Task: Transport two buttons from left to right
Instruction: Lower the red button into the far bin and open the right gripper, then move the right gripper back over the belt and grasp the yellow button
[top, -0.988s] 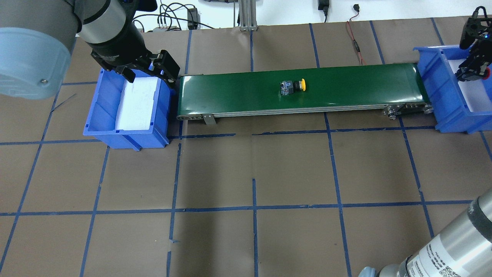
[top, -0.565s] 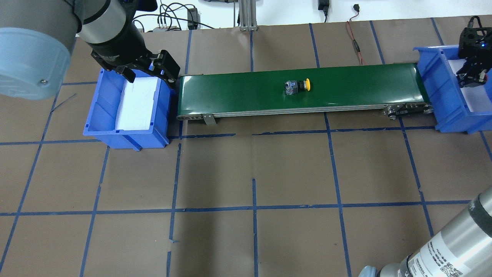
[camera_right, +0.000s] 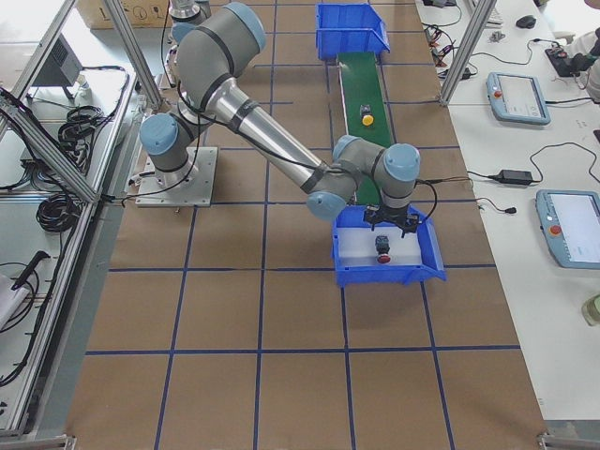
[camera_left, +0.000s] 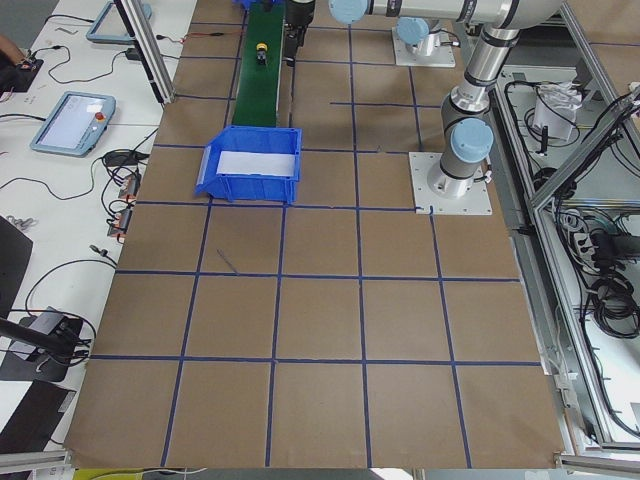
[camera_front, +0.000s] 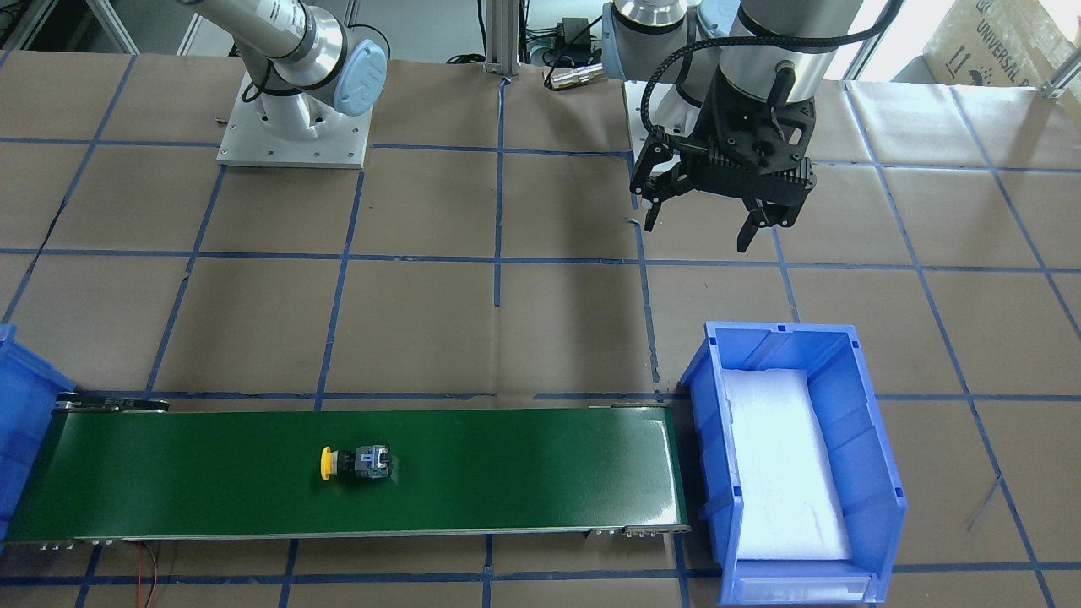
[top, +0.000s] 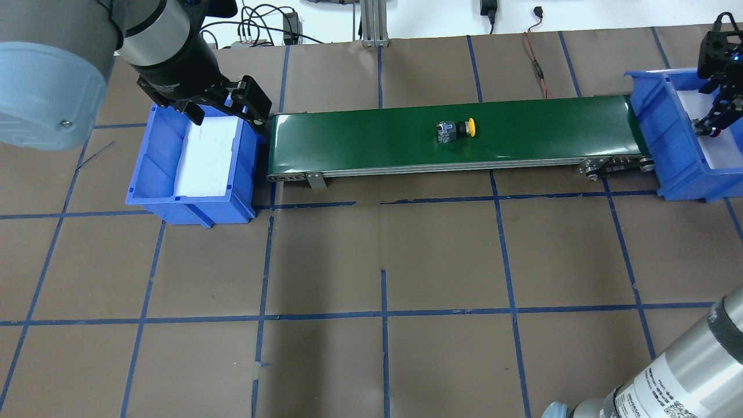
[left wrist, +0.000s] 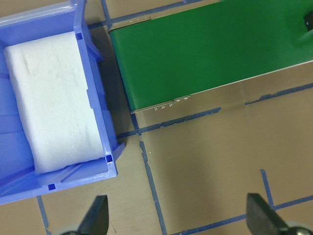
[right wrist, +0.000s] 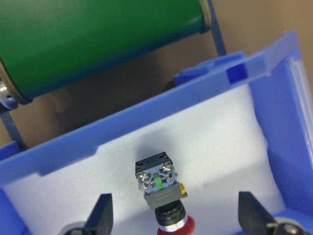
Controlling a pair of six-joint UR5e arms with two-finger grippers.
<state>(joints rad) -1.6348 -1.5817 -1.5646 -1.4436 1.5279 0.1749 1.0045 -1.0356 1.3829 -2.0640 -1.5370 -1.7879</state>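
Note:
The yellow button (top: 457,129) (camera_front: 355,464) lies on its side near the middle of the green conveyor belt (top: 360,139) (camera_front: 524,473). The red button (right wrist: 161,196) (camera_right: 382,246) lies on the white foam inside the right blue bin (top: 667,133) (right wrist: 146,132). My right gripper (right wrist: 177,215) (top: 711,119) hangs open just over it, fingers well clear on both sides. My left gripper (camera_front: 699,232) (left wrist: 178,215) (top: 229,110) is open and empty, hovering by the near side of the left blue bin (top: 191,203) (camera_front: 878,473), which holds only foam.
Each blue bin stands at one end of the belt. Cables (top: 534,52) trail along the table's far edge behind the conveyor. Brown paper with a blue tape grid (top: 383,313) covers the wide table area in front of the belt.
The yellow button has travelled right along the belt. My right gripper, earlier holding the red button over the right bin, dipped into the bin and is now open, with that button lying on the foam.

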